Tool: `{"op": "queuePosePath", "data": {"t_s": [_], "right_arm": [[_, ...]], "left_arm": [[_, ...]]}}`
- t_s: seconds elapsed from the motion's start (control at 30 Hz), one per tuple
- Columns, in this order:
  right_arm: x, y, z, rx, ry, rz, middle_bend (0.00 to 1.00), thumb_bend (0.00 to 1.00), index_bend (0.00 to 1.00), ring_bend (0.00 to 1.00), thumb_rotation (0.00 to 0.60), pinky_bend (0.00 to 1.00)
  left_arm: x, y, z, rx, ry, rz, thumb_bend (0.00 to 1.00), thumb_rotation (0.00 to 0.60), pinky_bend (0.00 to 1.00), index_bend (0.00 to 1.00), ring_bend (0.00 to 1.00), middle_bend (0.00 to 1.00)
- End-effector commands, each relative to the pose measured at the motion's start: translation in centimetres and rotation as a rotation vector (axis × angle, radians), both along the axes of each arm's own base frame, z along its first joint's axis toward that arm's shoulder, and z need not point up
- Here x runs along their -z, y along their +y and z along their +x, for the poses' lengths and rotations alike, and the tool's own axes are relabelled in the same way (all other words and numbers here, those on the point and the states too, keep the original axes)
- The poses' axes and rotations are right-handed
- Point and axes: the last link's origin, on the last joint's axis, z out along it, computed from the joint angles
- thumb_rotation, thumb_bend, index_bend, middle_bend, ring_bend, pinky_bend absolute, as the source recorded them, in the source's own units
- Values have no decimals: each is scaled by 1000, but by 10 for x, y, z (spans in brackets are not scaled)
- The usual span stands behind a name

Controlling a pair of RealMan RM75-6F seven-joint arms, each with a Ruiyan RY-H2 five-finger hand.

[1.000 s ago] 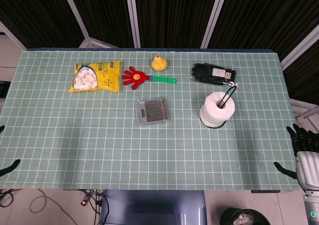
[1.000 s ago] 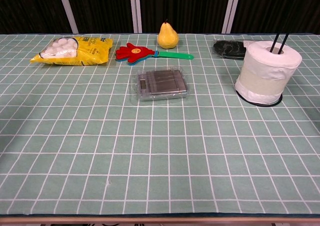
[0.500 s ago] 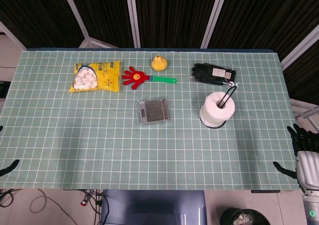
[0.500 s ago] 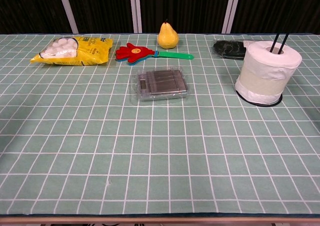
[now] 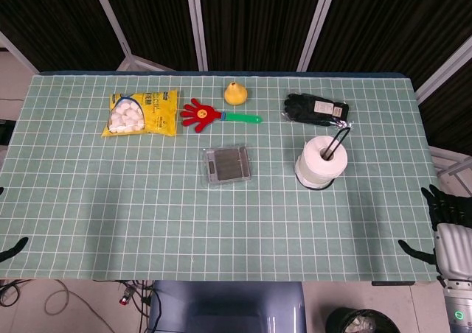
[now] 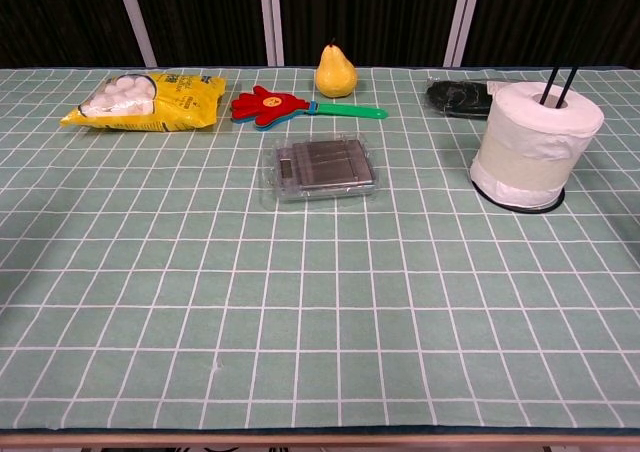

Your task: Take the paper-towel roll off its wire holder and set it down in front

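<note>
1. One paper-towel roll [image 5: 321, 162], sitting upright on one wire holder [image 6: 560, 82] whose two black rods poke out of the core. It's toward the right edge of the tabletop [image 5: 147, 215], about halfway between the far and near edges.
2. Far edge, running left to right: one yellow bag of marshmallows [image 5: 141, 113], one red hand-shaped clapper [image 5: 210, 115] with a green handle, one yellow pear [image 5: 235, 93] and one pair of black gloves [image 5: 316, 109], just beyond the roll.
3. One clear plastic case [image 5: 227, 165] around the middle of the tabletop.
4. Right hand [image 5: 446, 222] is off the near right corner, fingers spread, holding nothing and touching nothing.
5. Left hand [image 5: 11, 249]: only dark fingertips show past the near left corner, so can't tell its state.
</note>
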Motion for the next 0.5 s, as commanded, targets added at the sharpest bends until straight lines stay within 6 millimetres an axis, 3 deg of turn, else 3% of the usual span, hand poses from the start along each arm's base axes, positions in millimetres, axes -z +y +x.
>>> {"op": "queuePosePath", "data": {"t_s": [0.03, 0.27, 0.5], "right_arm": [[20, -6, 10, 48, -275, 104, 0, 0, 0, 0, 600, 0], [47, -56, 14, 80, -655, 46, 0, 0, 0, 0, 600, 0], [82, -95, 0, 213, -795, 38, 0, 0, 0, 0, 600, 0]], "left_arm": [[1, 0, 0, -2, 3, -6, 101, 600, 0, 121, 0, 0], [3, 2, 0, -2, 6, -12, 101, 600, 0, 121, 0, 0], [4, 2, 0, -5, 11, -14, 101, 600, 0, 121, 0, 0]]}}
